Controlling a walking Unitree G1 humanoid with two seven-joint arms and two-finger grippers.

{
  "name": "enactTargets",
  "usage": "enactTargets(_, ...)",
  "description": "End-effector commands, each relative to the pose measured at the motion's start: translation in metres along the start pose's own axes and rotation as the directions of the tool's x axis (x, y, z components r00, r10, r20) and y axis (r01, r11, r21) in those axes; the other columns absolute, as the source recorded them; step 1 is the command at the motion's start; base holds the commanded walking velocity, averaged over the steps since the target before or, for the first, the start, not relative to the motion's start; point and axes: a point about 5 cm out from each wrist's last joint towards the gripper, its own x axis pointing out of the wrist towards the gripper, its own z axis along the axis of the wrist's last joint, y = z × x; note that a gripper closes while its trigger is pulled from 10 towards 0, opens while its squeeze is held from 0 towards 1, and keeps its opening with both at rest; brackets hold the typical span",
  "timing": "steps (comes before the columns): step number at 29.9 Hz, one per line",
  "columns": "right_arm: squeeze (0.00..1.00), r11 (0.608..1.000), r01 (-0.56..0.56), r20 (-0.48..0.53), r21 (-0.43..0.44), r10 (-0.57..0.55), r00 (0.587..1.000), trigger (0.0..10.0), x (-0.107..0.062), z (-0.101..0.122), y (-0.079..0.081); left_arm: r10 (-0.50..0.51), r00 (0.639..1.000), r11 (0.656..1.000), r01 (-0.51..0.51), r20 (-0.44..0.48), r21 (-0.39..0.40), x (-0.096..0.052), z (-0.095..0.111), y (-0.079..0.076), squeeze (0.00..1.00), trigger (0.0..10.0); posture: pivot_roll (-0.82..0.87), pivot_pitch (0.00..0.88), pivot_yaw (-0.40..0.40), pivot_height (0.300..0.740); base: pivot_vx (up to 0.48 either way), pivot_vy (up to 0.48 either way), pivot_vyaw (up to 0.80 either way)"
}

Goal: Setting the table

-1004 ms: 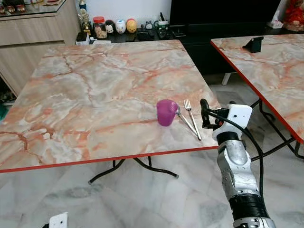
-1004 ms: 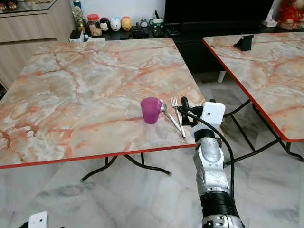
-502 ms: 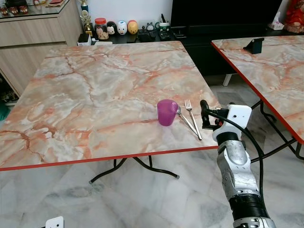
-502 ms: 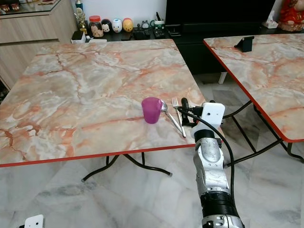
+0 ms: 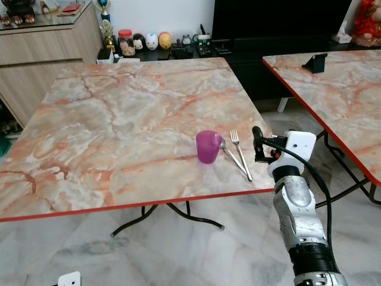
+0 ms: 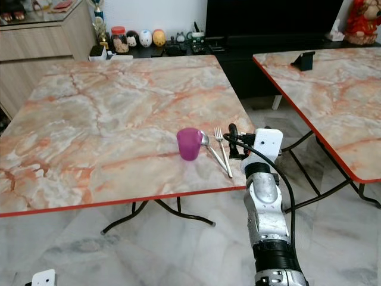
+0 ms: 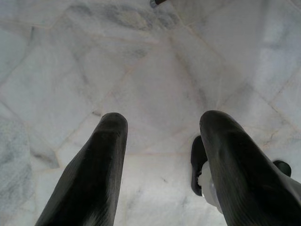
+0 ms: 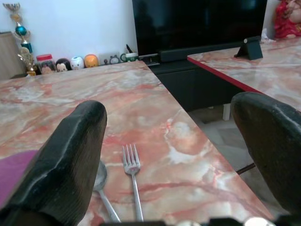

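- Landmark: purple cup (image 5: 208,146), upright on the marble counter (image 5: 119,119), near the counter's front edge and toward its right side.
- Spoon (image 5: 228,150) lies touching or just beside the cup on the cup's right; bowl end is partly hidden behind the cup, handle runs toward the front edge.
- Fork (image 5: 240,154) is just right of the spoon, tines pointing away from the robot, handle angled toward the spoon's handle near the front edge. Reads as one place setting grouped together: drink, then cutlery at its side.
- Right gripper (image 5: 257,145) hangs right of the fork, raised above the counter near the right edge. Jaws are wide apart with nothing between them; the right wrist view looks along them at fork and spoon.
- Judgement: cutlery looks set down; handles aren't quite parallel, so a tidy-up nudge may be wanted.
- Left gripper (image 7: 162,141) hangs idle low, far from the cup, pointing at the marble floor (image 7: 155,70); jaws apart, holding nothing.
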Motion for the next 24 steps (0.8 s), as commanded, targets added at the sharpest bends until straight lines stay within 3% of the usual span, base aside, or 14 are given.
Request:
enactTargets(1,0.00,1.000,-0.003,0.014,0.002,0.003,1.000,10.0,0.0036,0.0065,0.0016,-0.001,1.000,1.000,0.001,-0.001,0.005,-0.0003,-0.0015,-0.0009,0.00,10.0,-0.06,0.000,0.009,0.720,0.296,0.000,0.00)
enactTargets(14,0.00,1.000,0.010,0.003,-0.006,-0.010,1.000,10.0,0.0014,0.0043,-0.0016,0.000,1.000,1.000,0.000,-0.001,0.012,0.0004,-0.0003,-0.0031,0.00,10.0,-0.06,0.000,0.007,0.720,0.285,0.000,0.00)
enactTargets(24,0.00,1.000,-0.013,-0.080,-0.020,0.012,0.997,10.0,-0.0027,-0.0032,0.0000,0.000,1.000,1.000,0.000,-0.003,0.023,0.0007,-0.0001,-0.0040,0.00,10.0,-0.06,0.000,0.008,0.720,0.000,0.000,0.00)
